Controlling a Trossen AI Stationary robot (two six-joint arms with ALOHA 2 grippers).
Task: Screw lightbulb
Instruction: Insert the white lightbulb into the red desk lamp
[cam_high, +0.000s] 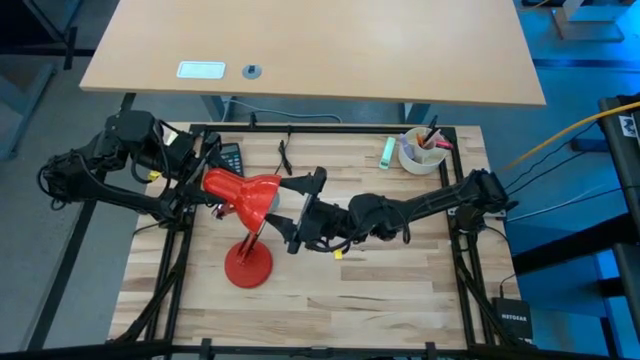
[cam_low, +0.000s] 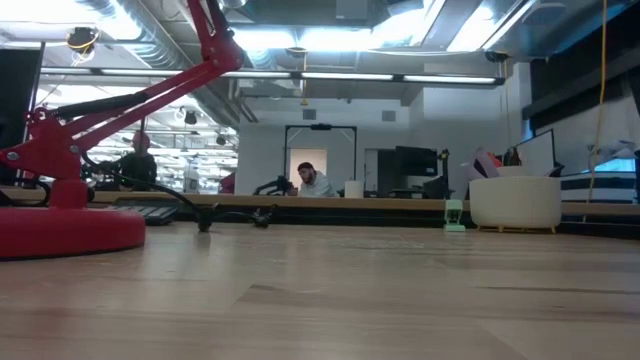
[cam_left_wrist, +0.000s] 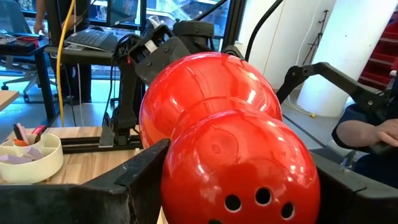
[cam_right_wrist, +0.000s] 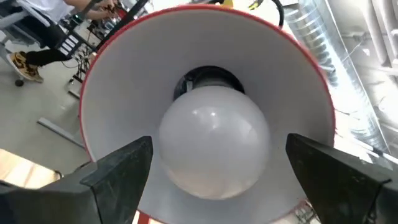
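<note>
A red desk lamp stands on its round base (cam_high: 247, 266) on the wooden table, and its shade (cam_high: 250, 195) is tipped toward the table's right. A small white frosted lightbulb (cam_right_wrist: 214, 140) sits in the socket deep inside the shade's white interior (cam_right_wrist: 124, 81). My left gripper (cam_high: 205, 182) is shut on the shade's rear. My right gripper (cam_high: 300, 212) is open at the shade's mouth, with one finger on either side of the bulb and a small gap to each. The lamp's base (cam_low: 60, 228) and arm also show in the low view. My left gripper pinches the lamp shade's rounded rear cap (cam_left_wrist: 186, 180), the part with the vent holes, between its two fingers (cam_left_wrist: 134, 180). The fingers come roughly level from the table's left. The shade stays up on the lamp's arm, clear of the table.
A white cup of pens (cam_high: 420, 152) and a small green object (cam_high: 385, 150) stand at the far right. A black keypad device (cam_high: 232, 157) and a cable (cam_high: 285, 155) lie at the far left. A dark frame rail (cam_high: 330, 128) borders the table. A person sits in the room beyond (cam_low: 315, 180).
</note>
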